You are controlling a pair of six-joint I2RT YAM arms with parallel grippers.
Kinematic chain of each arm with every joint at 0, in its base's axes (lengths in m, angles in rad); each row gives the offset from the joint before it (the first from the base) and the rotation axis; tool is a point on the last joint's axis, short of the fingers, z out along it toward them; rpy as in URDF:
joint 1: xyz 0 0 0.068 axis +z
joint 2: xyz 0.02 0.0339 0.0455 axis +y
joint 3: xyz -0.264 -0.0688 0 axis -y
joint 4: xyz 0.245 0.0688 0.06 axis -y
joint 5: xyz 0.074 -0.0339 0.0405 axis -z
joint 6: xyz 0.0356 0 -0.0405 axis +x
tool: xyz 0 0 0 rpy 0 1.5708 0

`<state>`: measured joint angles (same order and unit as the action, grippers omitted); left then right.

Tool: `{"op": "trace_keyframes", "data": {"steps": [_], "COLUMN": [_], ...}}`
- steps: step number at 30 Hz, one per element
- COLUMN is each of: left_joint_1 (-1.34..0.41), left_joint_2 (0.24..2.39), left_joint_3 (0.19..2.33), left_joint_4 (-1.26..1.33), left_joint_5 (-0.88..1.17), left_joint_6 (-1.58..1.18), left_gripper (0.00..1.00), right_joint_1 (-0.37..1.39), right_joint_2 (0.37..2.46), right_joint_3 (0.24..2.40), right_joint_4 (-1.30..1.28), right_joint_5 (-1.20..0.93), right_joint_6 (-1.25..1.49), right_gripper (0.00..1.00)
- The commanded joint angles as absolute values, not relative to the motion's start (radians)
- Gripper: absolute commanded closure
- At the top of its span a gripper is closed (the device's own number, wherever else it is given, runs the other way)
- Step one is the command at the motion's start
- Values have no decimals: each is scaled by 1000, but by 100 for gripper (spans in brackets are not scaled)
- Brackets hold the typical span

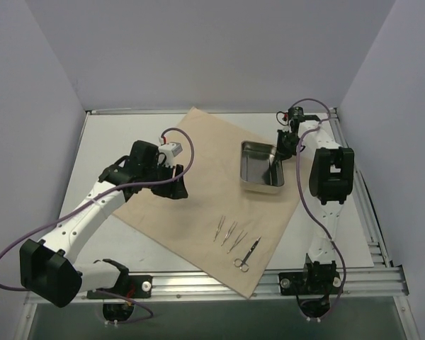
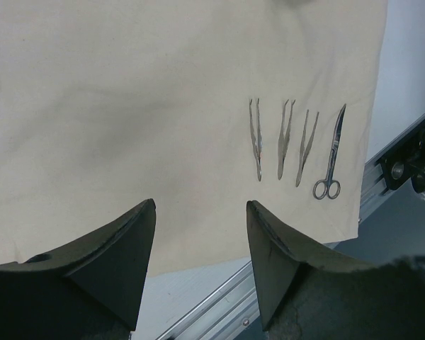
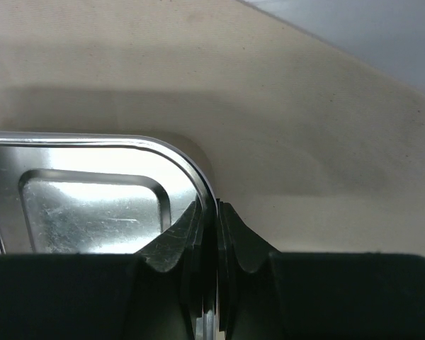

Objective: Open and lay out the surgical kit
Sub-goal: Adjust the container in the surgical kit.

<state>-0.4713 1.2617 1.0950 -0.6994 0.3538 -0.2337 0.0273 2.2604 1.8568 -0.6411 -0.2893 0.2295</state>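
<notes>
The surgical kit lies opened out: its tan wrap sheet (image 1: 198, 191) is spread flat as a large square across the table. On the sheet's far right sits the shiny steel tray (image 1: 262, 164). My right gripper (image 1: 283, 145) is shut on the tray's right rim (image 3: 211, 190), one finger inside the wall and one outside. Three tweezers (image 1: 230, 232) and the scissors (image 1: 246, 255) lie in a row near the sheet's front corner; the left wrist view shows the tweezers (image 2: 283, 139) and scissors (image 2: 331, 159) too. Over the sheet's left part hovers my left gripper (image 1: 173, 183), open and empty (image 2: 200, 212).
An aluminium rail (image 1: 219, 283) runs along the table's front edge, just past the sheet's near corner. White walls (image 1: 35, 85) close in the left, back and right. Bare white tabletop (image 1: 113, 134) shows left of the sheet.
</notes>
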Motion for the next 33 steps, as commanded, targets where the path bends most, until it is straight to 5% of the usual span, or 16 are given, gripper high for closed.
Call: {"op": "trace_keyframes", "data": {"steps": [1, 9, 33], "left_joint_1": [-466, -465, -463], "left_joint_2": [1243, 1224, 1241], "left_joint_3": [1111, 1098, 1104], "left_joint_4": [-669, -673, -652], "left_joint_5": [374, 371, 380], "left_joint_6": [-238, -238, -264], "left_gripper": [37, 37, 35], "right_joint_1": [58, 17, 5], "right_joint_2": [2109, 2183, 2154], "right_joint_3": [1752, 1907, 1798], "right_joint_4": [-497, -696, -802], "right_joint_5": [-201, -252, -344], "right_joint_6": [219, 209, 187], "right_gripper": [100, 100, 100]}}
